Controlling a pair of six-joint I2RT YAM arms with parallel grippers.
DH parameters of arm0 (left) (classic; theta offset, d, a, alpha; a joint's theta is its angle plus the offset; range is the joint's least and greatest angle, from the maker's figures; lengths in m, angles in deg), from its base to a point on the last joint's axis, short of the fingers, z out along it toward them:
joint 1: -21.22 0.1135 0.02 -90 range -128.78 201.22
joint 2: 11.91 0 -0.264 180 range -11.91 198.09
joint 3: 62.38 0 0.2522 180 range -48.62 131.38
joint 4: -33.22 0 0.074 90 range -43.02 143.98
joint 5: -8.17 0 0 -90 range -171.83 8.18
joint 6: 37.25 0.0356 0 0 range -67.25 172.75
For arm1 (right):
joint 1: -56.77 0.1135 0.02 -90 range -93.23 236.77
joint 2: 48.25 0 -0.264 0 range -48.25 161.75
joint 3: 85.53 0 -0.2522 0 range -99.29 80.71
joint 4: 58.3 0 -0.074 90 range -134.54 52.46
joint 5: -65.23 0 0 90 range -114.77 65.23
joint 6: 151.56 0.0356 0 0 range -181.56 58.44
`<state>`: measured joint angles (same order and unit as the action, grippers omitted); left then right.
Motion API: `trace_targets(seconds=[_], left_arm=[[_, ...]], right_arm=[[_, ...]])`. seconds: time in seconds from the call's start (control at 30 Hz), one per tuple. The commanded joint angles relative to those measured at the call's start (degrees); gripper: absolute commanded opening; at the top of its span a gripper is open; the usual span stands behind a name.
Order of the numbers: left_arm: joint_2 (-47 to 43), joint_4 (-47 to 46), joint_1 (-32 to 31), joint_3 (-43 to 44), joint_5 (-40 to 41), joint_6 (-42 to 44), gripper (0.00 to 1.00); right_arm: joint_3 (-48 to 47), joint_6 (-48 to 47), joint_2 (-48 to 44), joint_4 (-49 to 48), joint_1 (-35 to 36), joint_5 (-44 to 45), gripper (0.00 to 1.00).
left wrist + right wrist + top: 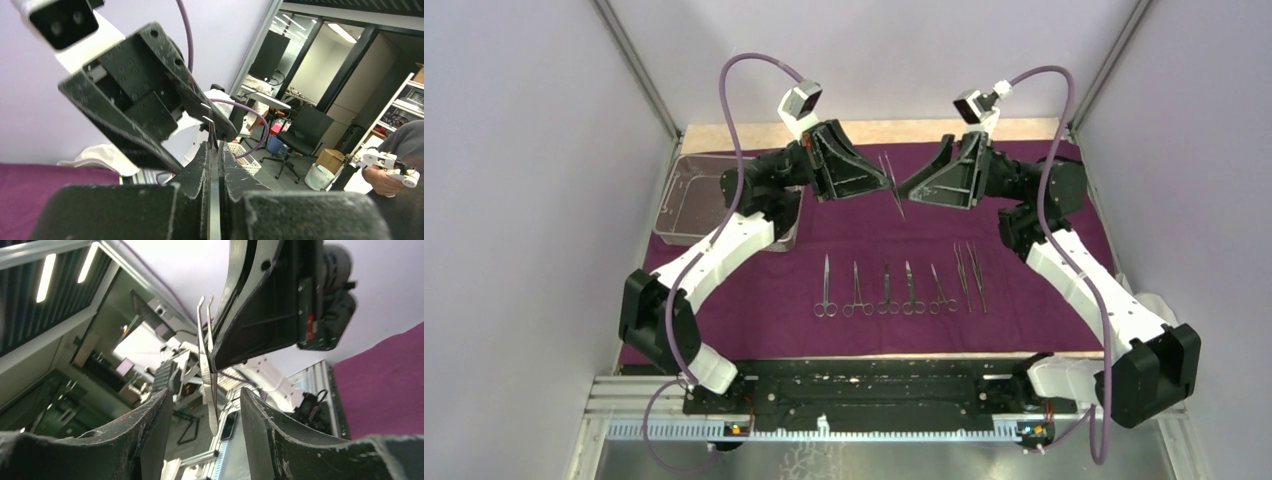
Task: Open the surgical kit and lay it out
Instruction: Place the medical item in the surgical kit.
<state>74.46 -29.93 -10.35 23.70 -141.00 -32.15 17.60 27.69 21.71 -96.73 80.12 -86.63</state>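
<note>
Pinching the tweezers point(900, 207), the left gripper point(890, 182) has its fingers clamped tight on them, above the 12 o'clock end of the purple cloth point(774, 290). The right gripper point(905, 190) faces it, fingers apart on either side of the tweezers, not touching. Other tools point(884, 292) sit lined up toward 6 o'clock, and the mesh tray point(686, 195) is at 10 o'clock.

Pale lilac walls point(524, 150) enclose the scene, a black office chair point(305, 131) under strip lights point(343, 33) beyond
</note>
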Motion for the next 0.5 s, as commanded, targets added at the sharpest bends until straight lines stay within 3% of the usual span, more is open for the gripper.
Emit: trace_targets(seconds=[0.0, 0.13, 0.3, 0.47], left_arm=[[2.1, -10.3, -1.3, 5.6, -0.1, -2.9, 0.0], [3.2, -11.3, -1.9, 7.6, -1.1, -3.8, 0.0], [5.7, -15.1, -2.8, 10.1, -2.6, -7.1, 0.0], [6.7, -16.5, -3.7, 11.2, -2.2, -7.7, 0.0]], right_arm=[[-3.3, 1.8, 0.5, -3.8, 3.4, -1.7, 0.53], [-3.4, 7.3, 2.0, -10.7, 3.9, -2.3, 0.48], [-3.0, 19.1, 5.1, -23.4, 4.0, -1.5, 0.34], [-4.2, 20.5, 6.0, -24.5, 4.0, -1.8, 0.31]])
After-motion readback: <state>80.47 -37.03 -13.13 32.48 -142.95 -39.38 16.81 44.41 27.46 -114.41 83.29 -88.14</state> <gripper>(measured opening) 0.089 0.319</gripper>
